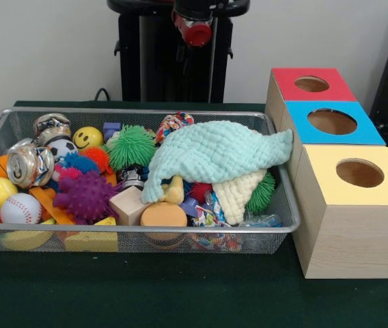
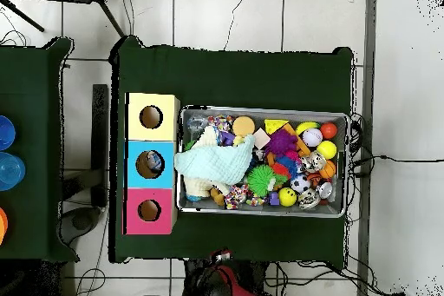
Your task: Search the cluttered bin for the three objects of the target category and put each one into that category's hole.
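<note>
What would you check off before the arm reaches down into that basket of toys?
1. Arm clear of the wire bin: ok, it is drawn back.
2. Gripper open: cannot tell.
3. Holes in the red box, blue box and yellow box free: ok in the front view.
4. Toys reachable: not ok, the mint cloth covers many and drapes toward the boxes.
5. Balls uncovered: ok, the baseball lies on top.

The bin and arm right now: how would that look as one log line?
arm: drawn back | wire bin: full of toys | mint cloth: draped over right side | blue box: object in hole | gripper: unclear
</note>
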`<act>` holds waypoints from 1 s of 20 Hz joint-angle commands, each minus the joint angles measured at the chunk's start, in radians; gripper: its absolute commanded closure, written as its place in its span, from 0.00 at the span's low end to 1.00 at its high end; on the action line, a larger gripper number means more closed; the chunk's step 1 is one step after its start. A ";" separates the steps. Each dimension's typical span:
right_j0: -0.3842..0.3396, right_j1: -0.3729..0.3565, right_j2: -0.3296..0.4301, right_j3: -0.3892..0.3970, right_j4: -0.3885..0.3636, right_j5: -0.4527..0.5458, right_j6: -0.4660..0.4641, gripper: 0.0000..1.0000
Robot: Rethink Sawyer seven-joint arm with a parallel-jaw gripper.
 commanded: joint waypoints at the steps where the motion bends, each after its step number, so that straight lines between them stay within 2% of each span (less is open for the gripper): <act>1: 0.015 0.045 0.128 -0.080 0.157 -0.035 0.277 0.00; 7: -0.001 0.074 0.122 -0.098 0.193 -0.059 0.253 0.00; 15: -0.046 -0.023 0.085 -0.137 0.218 0.090 0.165 0.00; 20: -0.002 -0.021 0.058 -0.173 0.276 0.144 0.160 0.00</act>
